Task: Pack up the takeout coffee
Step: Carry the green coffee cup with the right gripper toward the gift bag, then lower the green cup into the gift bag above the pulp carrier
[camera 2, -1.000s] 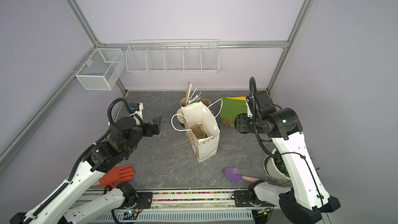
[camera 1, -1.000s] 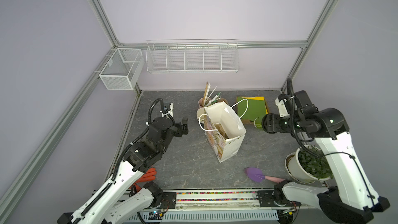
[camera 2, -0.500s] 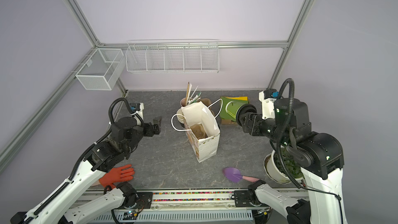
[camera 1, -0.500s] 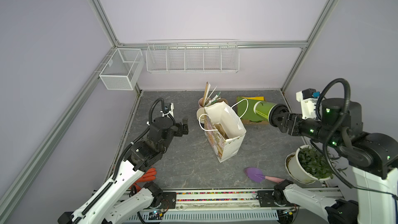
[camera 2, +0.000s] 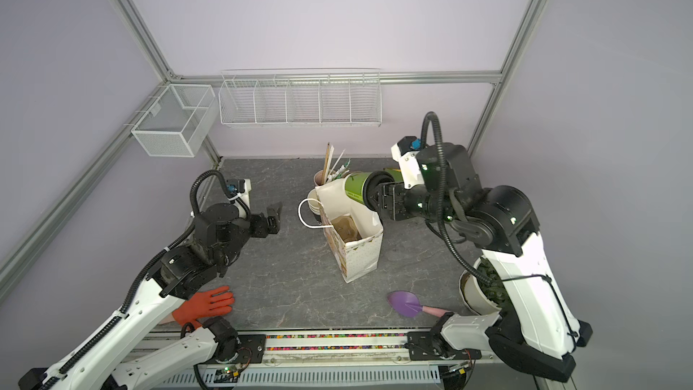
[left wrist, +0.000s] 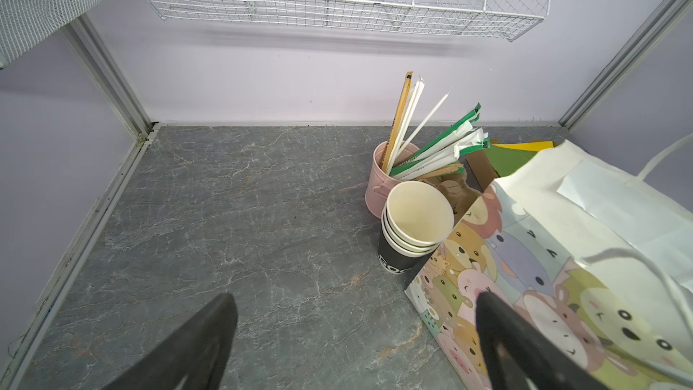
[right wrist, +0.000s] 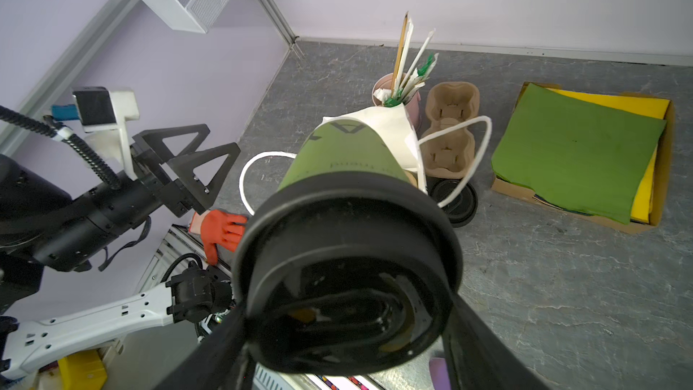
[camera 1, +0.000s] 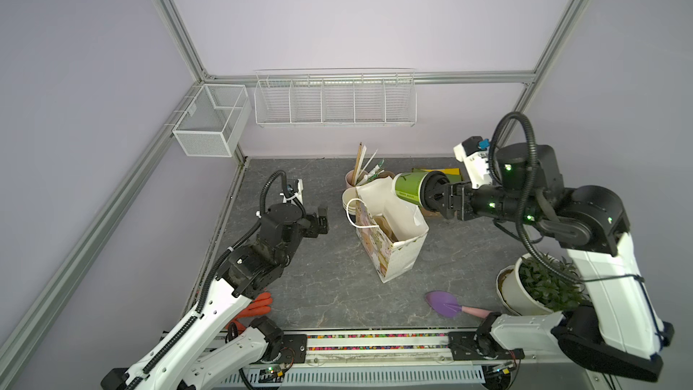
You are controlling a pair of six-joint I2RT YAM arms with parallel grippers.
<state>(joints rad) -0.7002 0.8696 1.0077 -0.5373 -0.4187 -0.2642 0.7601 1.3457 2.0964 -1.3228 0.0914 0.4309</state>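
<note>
The takeout coffee [camera 1: 408,187] [camera 2: 356,187] is a green paper cup with a black lid. It lies on its side in the air, its base over the back rim of the patterned paper bag [camera 1: 397,256] [camera 2: 356,260]. My right gripper [camera 1: 437,196] [camera 2: 378,196] grips its lid end; in the right wrist view the lid [right wrist: 345,256] fills the space between the fingers. The left gripper [camera 1: 320,219] [camera 2: 275,215] [left wrist: 356,309] hangs open and empty, just left of the bag [left wrist: 525,275].
A pink cup of straws [camera 1: 352,178] and a stack of black cups [left wrist: 408,241] stand behind the bag. A cardboard cup carrier [right wrist: 450,125], a box of green and yellow sheets [right wrist: 577,155], a potted plant [camera 1: 525,290], a purple trowel [camera 1: 444,303] and an orange glove [camera 2: 206,303] lie around.
The right arm has risen and carried the green cup leftward from the back right until it is over the bag's rim. The left arm has stayed put.
</note>
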